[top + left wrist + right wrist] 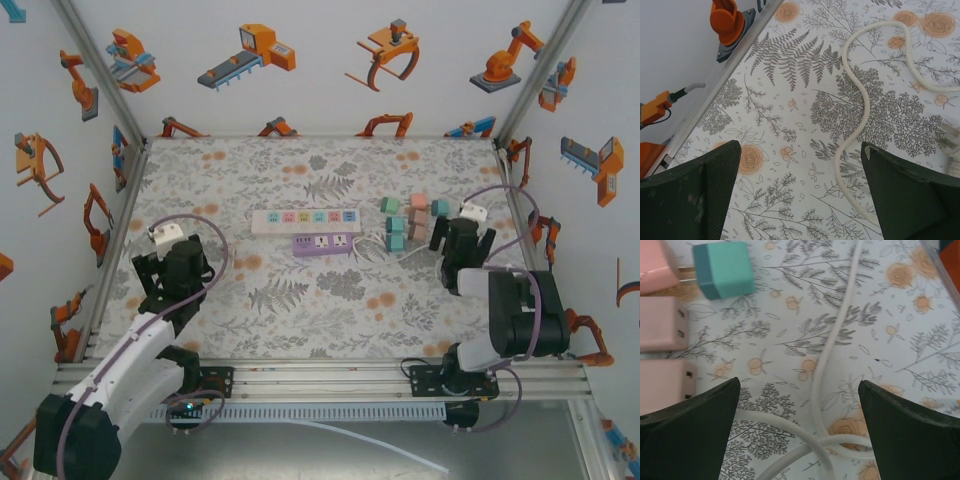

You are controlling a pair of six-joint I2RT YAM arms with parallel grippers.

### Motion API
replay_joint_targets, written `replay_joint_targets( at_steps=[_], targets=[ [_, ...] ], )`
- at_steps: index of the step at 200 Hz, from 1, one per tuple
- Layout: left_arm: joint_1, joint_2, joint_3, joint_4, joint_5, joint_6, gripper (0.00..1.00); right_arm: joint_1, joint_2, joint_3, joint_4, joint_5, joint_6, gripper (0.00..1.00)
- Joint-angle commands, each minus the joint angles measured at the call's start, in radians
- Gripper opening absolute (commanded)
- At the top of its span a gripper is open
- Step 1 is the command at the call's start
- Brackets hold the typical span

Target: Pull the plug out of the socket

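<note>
Right of the power strip [305,220], the right gripper [799,385] gapes over a cable [835,325]; left of it, the left gripper [800,147] gapes too.

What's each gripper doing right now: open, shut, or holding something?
Left gripper: open, holding nothing.
Right gripper: open, holding nothing, over a white cable.

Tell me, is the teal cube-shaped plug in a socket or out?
Out. The teal cube-shaped plug lies loose on the floral table cover, touching no socket.
</note>
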Motion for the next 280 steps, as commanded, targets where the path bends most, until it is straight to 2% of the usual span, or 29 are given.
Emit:
replay_joint_targets(
  at_steps=[1, 25, 30, 51, 85, 108, 122, 148, 160, 172, 184, 197, 209, 280],
  targets=[
    [0.014, -0.004, -0.02, 0.103, 0.084, 0.059, 0.97, -0.013, 0.044, -0.048, 0.228, -0.08, -0.034, 0.95],
    [0.031, -0.013, -0.075, 0.224, 0.187, 0.117, 0.97, -0.035, 0.038, -0.038, 0.206, -0.074, 0.001, 0.95],
    [0.042, -0.009, -0.089, 0.255, 0.201, 0.12, 0.97, -0.035, 0.044, -0.037, 0.215, -0.074, -0.004, 0.99],
    [0.12, 0.054, -0.131, 0.402, 0.291, 0.109, 0.97, -0.033, 0.041, -0.033, 0.204, -0.084, -0.009, 0.99],
    [0.212, 0.329, -0.12, 0.683, 0.435, 0.097, 0.97, -0.033, 0.043, -0.024, 0.189, -0.126, -0.023, 0.99],
    [0.23, 0.518, -0.013, 0.74, 0.519, 0.13, 0.97, -0.033, 0.043, -0.024, 0.189, -0.127, -0.024, 0.99],
    [0.232, 0.584, 0.063, 0.678, 0.519, 0.157, 0.97, -0.033, 0.043, -0.024, 0.188, -0.128, -0.024, 0.99],
    [0.243, 0.776, 0.012, 0.998, 0.537, 0.182, 0.97, -0.033, 0.043, -0.022, 0.188, -0.128, -0.026, 0.99],
    [0.245, 0.726, 0.044, 0.831, 0.559, 0.163, 0.97, -0.033, 0.043, -0.022, 0.188, -0.13, -0.026, 0.99],
    [0.256, 0.762, 0.03, 0.93, 0.579, 0.17, 0.97, -0.033, 0.044, -0.022, 0.188, -0.132, -0.025, 0.99],
    [0.261, 0.734, 0.049, 0.838, 0.581, 0.154, 0.97, -0.033, 0.043, -0.022, 0.188, -0.133, -0.025, 0.99],
    [0.263, 0.751, 0.037, 0.899, 0.584, 0.162, 0.97, -0.033, 0.044, -0.022, 0.187, -0.133, -0.026, 0.99],
    [0.263, 0.735, 0.044, 0.854, 0.582, 0.156, 0.97, -0.033, 0.044, -0.022, 0.187, -0.134, -0.027, 0.99],
    [0.263, 0.739, 0.039, 0.872, 0.583, 0.158, 0.97, -0.034, 0.044, -0.016, 0.177, -0.139, -0.027, 0.99]
  ],
)
